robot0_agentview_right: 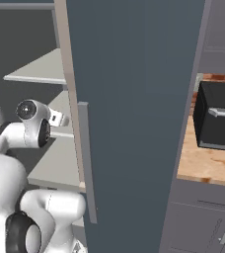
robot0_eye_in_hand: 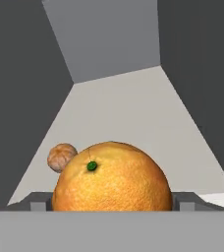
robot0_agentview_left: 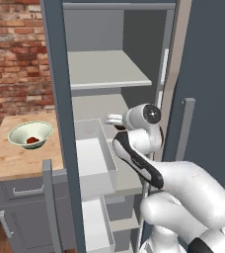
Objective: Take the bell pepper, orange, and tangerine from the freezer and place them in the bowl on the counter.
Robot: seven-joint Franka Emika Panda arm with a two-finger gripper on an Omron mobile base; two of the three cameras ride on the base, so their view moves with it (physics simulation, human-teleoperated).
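Your freezer (robot0_agentview_left: pixel 60 99) stands open, with the counter (robot0_agentview_left: pixel 16 158) to its left. The arm reaches over a pulled-out bin (robot0_agentview_left: pixel 97 158) onto a middle shelf (robot0_eye_in_hand: pixel 119 113), wrist roughly level. The bowl (robot0_agentview_left: pixel 18 131) on that counter already holds the red bell pepper (robot0_agentview_left: pixel 32 140). In the hand view the orange (robot0_eye_in_hand: pixel 112 177) sits right at the gripper (robot0_eye_in_hand: pixel 112 206), between spread jaws, nothing clamped yet. Centre on its widest part before you squeeze. The tangerine (robot0_eye_in_hand: pixel 61 157) lies just behind it to the left; avoid nudging it.
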